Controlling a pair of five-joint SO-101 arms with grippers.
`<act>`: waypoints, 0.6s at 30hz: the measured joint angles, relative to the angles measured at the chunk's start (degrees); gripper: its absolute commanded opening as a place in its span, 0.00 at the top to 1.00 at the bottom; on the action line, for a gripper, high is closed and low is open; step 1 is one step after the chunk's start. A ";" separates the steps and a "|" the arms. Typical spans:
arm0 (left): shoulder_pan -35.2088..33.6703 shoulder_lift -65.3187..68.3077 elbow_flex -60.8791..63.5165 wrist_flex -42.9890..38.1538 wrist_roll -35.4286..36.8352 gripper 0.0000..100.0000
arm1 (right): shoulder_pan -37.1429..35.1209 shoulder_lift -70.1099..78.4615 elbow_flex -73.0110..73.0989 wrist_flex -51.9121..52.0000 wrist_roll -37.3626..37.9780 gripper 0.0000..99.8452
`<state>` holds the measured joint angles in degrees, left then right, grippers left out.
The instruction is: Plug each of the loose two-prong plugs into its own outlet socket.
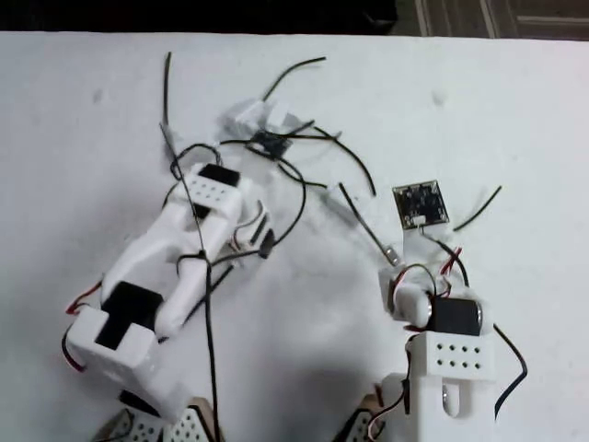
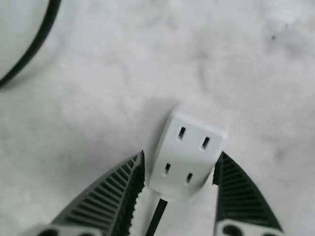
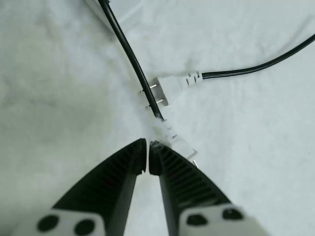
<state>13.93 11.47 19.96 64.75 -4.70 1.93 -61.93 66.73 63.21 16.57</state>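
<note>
A white outlet socket (image 2: 186,157) with two pairs of slots lies on the white table between the black fingers (image 2: 115,194) of my left gripper (image 2: 179,164), which stand open around it; a black cable leaves its near end. In the high view the left gripper (image 1: 261,235) sits left of centre. My right gripper (image 3: 147,156) is shut with nothing between its fingers. A white plug (image 3: 181,145) lies just past its fingertips, partly under one finger. A second white two-prong plug (image 3: 165,90) on a black cable lies farther out. In the high view the right gripper (image 1: 394,273) is at the right.
Black cables (image 1: 299,180) loop across the middle of the table. More white sockets (image 1: 248,112) sit at the back centre beside a small dark part (image 1: 268,142). The dark square circuit board (image 1: 421,203) at the end of the right arm is its wrist camera.
</note>
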 measured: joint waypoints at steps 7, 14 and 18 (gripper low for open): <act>0.62 -0.18 -1.93 4.75 0.35 0.68 | 0.00 0.00 0.00 0.00 0.00 0.98; 0.97 -10.02 -2.20 9.85 -3.78 0.69 | 0.00 0.00 0.00 0.00 0.00 0.98; -1.32 -18.90 -0.70 11.78 -6.42 0.75 | 1.67 0.00 -0.26 0.00 0.00 0.98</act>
<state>12.62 -7.43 19.25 76.53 -11.12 3.60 -61.93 66.46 63.21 16.57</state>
